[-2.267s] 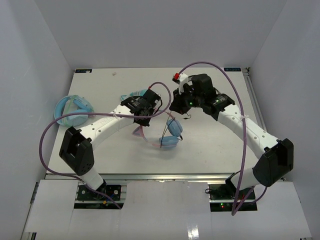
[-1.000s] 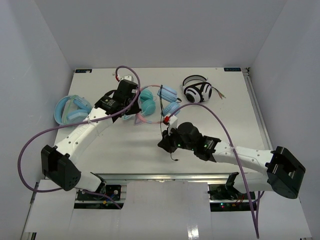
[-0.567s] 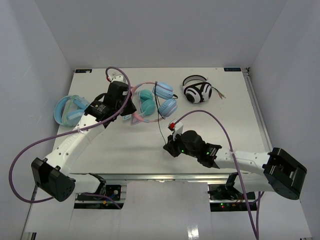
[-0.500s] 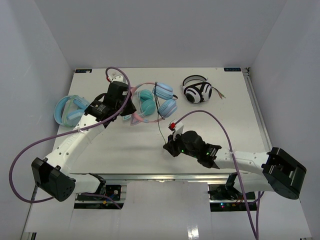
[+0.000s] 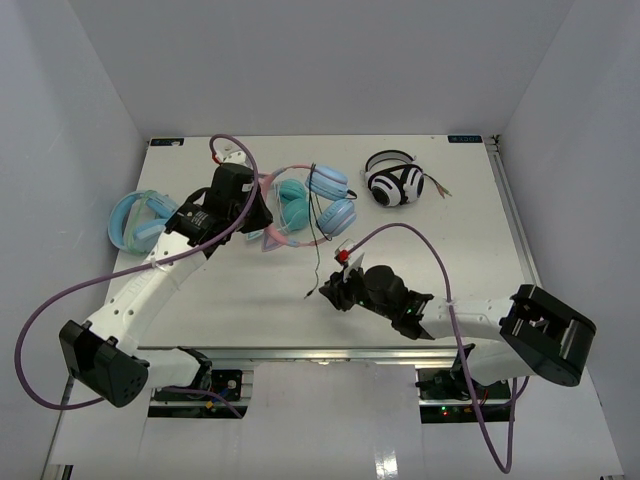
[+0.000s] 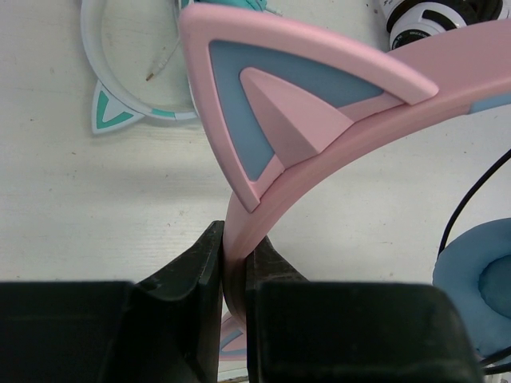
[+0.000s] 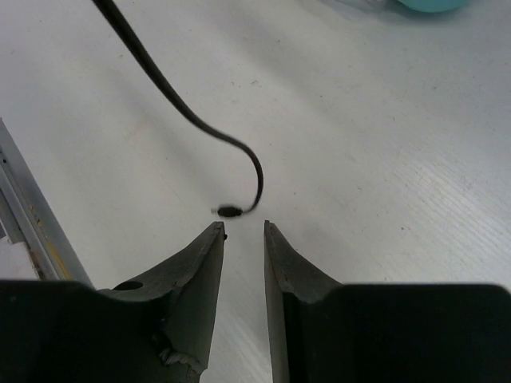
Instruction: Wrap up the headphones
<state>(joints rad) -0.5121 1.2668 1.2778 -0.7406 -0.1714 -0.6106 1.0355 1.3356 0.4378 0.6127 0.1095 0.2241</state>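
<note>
Pink headband (image 6: pixel 343 96) sits clamped in my left tool (image 6: pixel 234 243), my right tool (image 7: pixel 243 230) is apart, empty beside the loose cable (image 7: pixel 192 120), so wrapping the headphones (image 5: pixel 337 214) seems well under way.

Overhead wide; wrist cams close, facing table (image 5: pixel 450 250).

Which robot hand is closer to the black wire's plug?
Right. The right hand sits open just short of the plug; the left hand is far off, clamped on the pink headband.
</note>
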